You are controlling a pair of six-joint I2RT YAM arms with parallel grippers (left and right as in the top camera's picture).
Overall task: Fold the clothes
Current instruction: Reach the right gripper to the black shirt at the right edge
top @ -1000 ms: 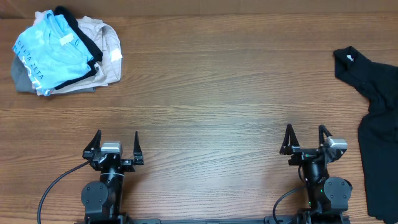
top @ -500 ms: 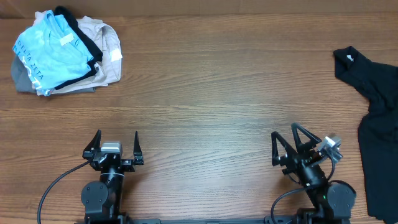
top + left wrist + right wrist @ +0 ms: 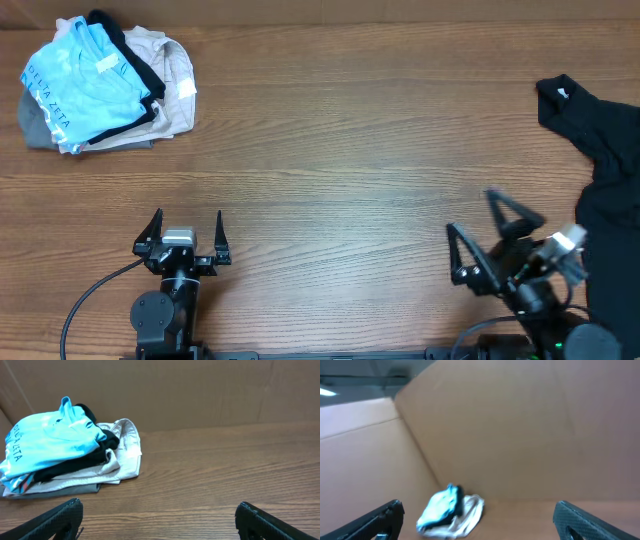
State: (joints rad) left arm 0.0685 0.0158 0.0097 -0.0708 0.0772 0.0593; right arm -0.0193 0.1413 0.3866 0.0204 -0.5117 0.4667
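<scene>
Fingers on your left gripper (image 3: 187,216) and right gripper (image 3: 470,212) stand wide apart and empty, presumably readied for a grasp; the black T-shirt (image 3: 610,230) lies crumpled on the surface (image 3: 350,150) at the frame's right edge, beside your right gripper.

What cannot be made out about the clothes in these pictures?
- Large black soft-fabric T-shirt: overhead view, cut off by the right edge; absent from both wrist views.
- Light blue shirt with lettering: covers most of the beige garment and grey garment beneath, overhead and left wrist views.
- Right wrist view: blurred, so the clothes pile shows no detail.
</scene>
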